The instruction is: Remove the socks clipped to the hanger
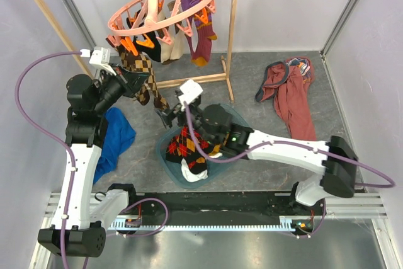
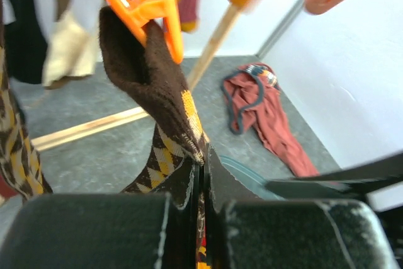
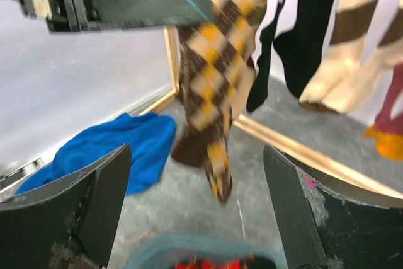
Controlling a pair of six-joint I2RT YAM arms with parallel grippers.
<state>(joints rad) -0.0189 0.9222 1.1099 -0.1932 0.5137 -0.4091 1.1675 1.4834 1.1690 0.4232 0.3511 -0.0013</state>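
The salmon-pink ring hanger (image 1: pixel 160 7) hangs from the rack rail with several socks (image 1: pixel 189 39) clipped under it. My left gripper (image 1: pixel 135 81) is shut on a brown-and-yellow argyle sock (image 1: pixel 150 77). In the left wrist view the gripper (image 2: pixel 204 155) pinches that sock (image 2: pixel 151 74) partway down, and an orange clip (image 2: pixel 148 4) holds its cuff. My right gripper (image 1: pixel 169 115) is open and empty above the basin's far edge. In the right wrist view the gripper (image 3: pixel 196 155) faces the hanging argyle sock (image 3: pixel 211 74).
A teal basin (image 1: pixel 158 154) between the arms holds black-red-yellow argyle socks (image 1: pixel 186 146) and a white sock (image 1: pixel 192 171). A blue cloth (image 1: pixel 113 137) lies left, a maroon garment (image 1: pixel 293 96) right. The wooden rack frame (image 1: pixel 230 29) stands behind.
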